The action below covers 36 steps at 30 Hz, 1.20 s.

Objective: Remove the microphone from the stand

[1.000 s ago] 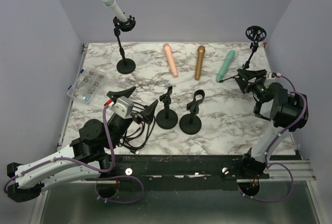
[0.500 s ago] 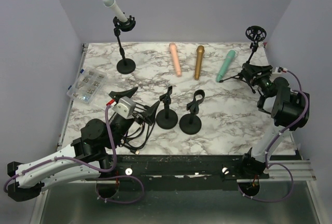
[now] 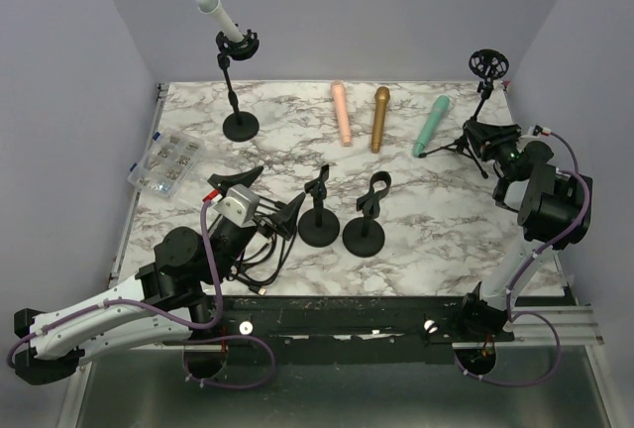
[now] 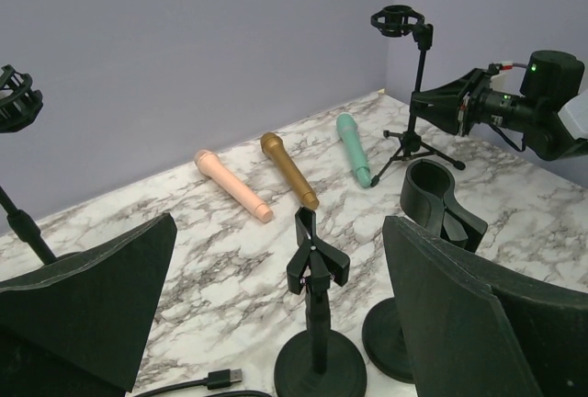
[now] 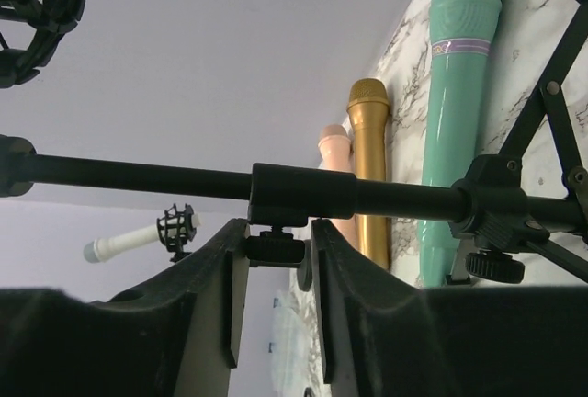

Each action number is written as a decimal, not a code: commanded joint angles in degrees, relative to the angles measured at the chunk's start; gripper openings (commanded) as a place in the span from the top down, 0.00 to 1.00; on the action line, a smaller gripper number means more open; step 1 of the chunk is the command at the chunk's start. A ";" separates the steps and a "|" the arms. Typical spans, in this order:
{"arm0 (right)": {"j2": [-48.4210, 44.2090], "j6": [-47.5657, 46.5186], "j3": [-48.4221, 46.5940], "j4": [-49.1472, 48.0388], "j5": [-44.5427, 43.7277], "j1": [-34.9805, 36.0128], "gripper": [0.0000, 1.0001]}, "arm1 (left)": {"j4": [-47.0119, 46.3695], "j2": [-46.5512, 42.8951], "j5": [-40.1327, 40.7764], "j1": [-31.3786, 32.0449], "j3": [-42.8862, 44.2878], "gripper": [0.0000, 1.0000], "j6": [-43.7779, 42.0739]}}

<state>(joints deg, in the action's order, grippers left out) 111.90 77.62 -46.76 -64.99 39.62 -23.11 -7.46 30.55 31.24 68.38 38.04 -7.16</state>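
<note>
A white microphone (image 3: 220, 17) sits tilted in the shock-mount clip of a round-based stand (image 3: 240, 126) at the back left; it shows small in the right wrist view (image 5: 124, 243). My right gripper (image 3: 487, 137) is far from it, at the black tripod stand (image 3: 482, 101) at the back right. There its fingers (image 5: 278, 241) are shut on the small knob (image 5: 276, 249) under the stand's pole (image 5: 386, 199). My left gripper (image 3: 269, 188) is held high near the front left, open with nothing between its fingers (image 4: 459, 314).
Pink (image 3: 342, 113), gold (image 3: 380, 118) and green (image 3: 431, 124) microphones lie loose on the marble top. Two short empty clip stands (image 3: 318, 220) (image 3: 365, 225) stand mid-table. A clear parts box (image 3: 165, 161) lies at the left edge, with a black cable (image 3: 260, 260) by the left arm.
My right gripper moved up to the tripod stand and closed on the knob under its pole. The pink microphone rolled a little to the right. The left arm stayed still.
</note>
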 commanded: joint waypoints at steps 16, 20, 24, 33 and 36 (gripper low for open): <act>-10.07 -28.53 -6.16 41.87 -15.60 -0.27 0.99 | 0.08 -0.23 -0.77 0.39 1.68 0.01 0.57; -12.78 -36.83 -9.49 52.44 -24.64 0.99 0.99 | 0.08 -0.16 -0.96 0.44 1.69 0.02 0.78; -13.52 -42.30 -13.10 59.59 -31.57 3.07 0.99 | 0.16 0.17 -1.09 0.37 1.72 0.01 0.92; -10.43 -50.87 -23.34 74.46 -48.93 10.14 0.99 | 0.34 0.64 -1.27 0.48 1.91 0.01 1.27; -8.04 -53.13 -28.64 80.62 -53.56 12.26 0.99 | 0.43 0.69 -1.34 0.50 1.87 0.02 1.27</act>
<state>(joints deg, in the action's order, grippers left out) 99.59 30.06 -70.48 0.62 -1.39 -12.82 -7.16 31.09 31.16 68.38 38.06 -6.72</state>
